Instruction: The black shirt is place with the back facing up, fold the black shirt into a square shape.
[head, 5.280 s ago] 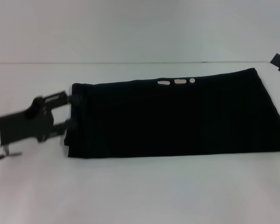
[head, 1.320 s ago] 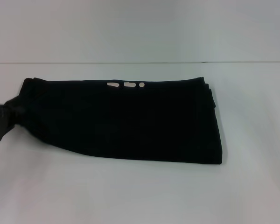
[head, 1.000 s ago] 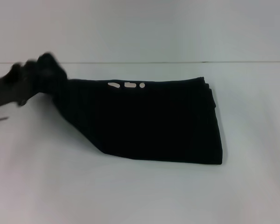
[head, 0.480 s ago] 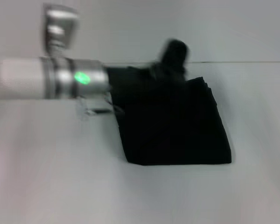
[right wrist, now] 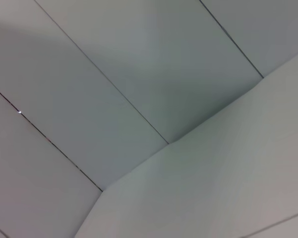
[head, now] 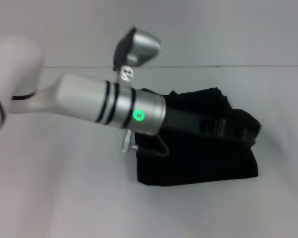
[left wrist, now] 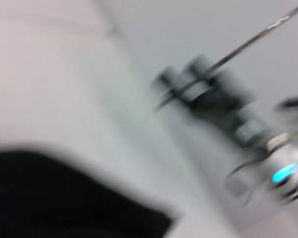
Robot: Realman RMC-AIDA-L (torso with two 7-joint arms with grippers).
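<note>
Black shirt [head: 198,166] lying on the white desk [head: 64,198], right of centre, already doubled into a compact near-square block with a straight near edge and a bunched top layer along the right side. No lettering visible on the upper face. In the left wrist view, a dark blurred corner of the shirt [left wrist: 64,198] against the pale desk [left wrist: 64,89], and the right pincer, also blurred.

Left pincer [head: 238,130] reaching across from the left, well above the far-right part of the cloth, its silver forearm with the green light spanning the block. Black on black there, so cannot tell whether parted, closed, or clamped on a fold.

Right pincer out of sight in the head view; right wrist camera showing only pale panels and seams.

Judged handling: light, limp, wholly unrigid; likely to sag, drag and unfold if lifted by a single layer. Probably grippy enough on the desk to hold its place, though a hasty pull could skew the whole stack. Best taken at a corner or along a folded edge, pinching all layers together, and carried low across. Remaining work likely just laying the upper layer flat and squaring the right edge.
</note>
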